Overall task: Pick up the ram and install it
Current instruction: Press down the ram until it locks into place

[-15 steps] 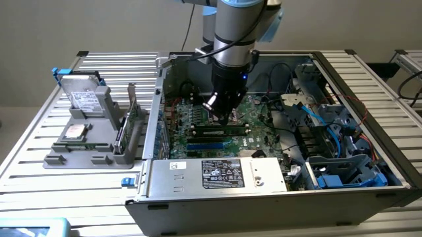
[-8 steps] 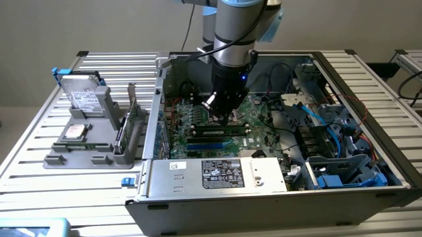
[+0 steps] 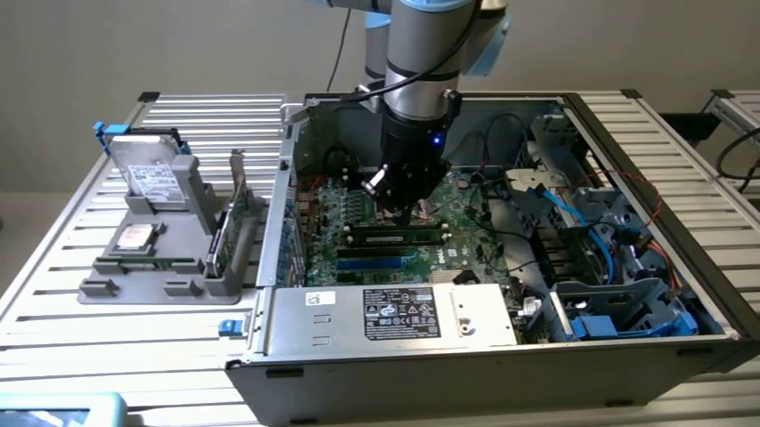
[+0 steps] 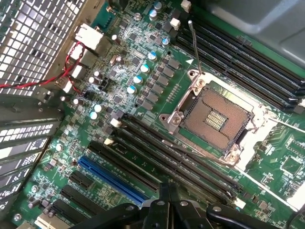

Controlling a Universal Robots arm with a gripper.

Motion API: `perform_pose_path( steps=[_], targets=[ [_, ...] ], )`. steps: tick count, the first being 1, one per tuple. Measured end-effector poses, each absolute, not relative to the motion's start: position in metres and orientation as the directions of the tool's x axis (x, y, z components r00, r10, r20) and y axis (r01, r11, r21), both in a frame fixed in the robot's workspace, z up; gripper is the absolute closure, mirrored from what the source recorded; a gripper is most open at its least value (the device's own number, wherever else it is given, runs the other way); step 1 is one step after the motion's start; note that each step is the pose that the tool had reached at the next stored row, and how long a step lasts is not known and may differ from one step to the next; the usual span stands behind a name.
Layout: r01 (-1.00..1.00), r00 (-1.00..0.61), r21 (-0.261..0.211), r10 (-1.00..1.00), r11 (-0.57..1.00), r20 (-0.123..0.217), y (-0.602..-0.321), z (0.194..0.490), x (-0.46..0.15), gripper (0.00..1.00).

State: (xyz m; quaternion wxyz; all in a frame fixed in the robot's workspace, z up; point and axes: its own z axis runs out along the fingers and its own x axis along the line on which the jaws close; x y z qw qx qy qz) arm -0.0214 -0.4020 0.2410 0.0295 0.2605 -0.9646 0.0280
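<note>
Fingers [image 3: 396,206] pressed together, gripping nothing, hovering inside the PC case [image 3: 665,294] just above the motherboard [image 4: 143,95]. Landmark: CPU socket [image 4: 217,117]. My fingers hang over the empty memory slots [image 4: 181,162] beside that socket. One ram [image 3: 396,237] stick already sits in a slot just below my fingertips, toward the power supply [image 3: 392,313], long axis running along the slots. Looks seated, a judgement only.
</note>
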Motion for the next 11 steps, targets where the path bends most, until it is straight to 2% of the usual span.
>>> perform_pose_path(
  steps=[11],
  targets=[
    [-0.402, -0.914, -0.055, -0.398, 0.914, 0.077, -0.402, 0.2411, -0.0215, 0.89]
  ],
)
